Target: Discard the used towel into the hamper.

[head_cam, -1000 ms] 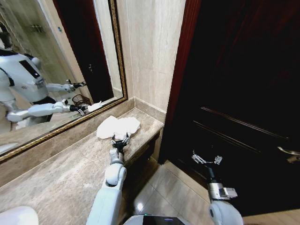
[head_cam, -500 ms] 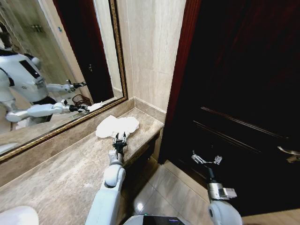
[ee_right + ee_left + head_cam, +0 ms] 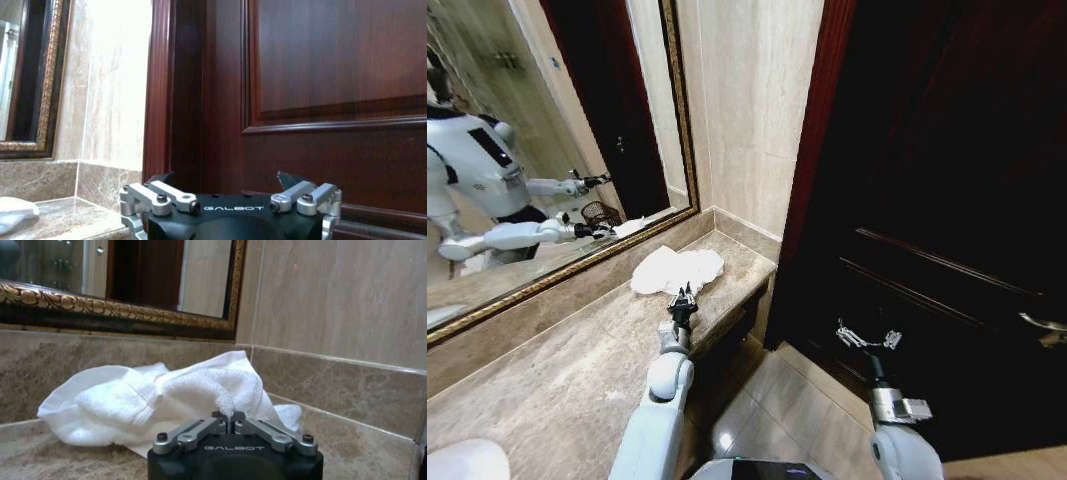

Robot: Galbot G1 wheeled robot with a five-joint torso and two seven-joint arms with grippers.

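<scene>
— Looking from where I stand, the left gripper (image 3: 683,297) is down on the marble counter (image 3: 567,380), its fingers pinched together on the near edge of the white towel (image 3: 677,270).

— Pinched on cloth, you're sure?

— In the left wrist view the two tips (image 3: 227,416) meet with a fold of the towel (image 3: 160,400) between them, so yes, it is grasping the towel. The rest of the cloth lies crumpled on the counter, in the corner by the tiled wall (image 3: 747,120), just under the gold-framed mirror (image 3: 547,130).

— And the other arm?

— The right gripper (image 3: 867,338) hangs off to the side over the floor, in front of the dark wooden door (image 3: 927,200), fingers spread wide and holding nothing.

— The hamper?

— I can only make out a small dark wire basket (image 3: 599,214) reflected in the mirror, beside the robot's reflection.
</scene>
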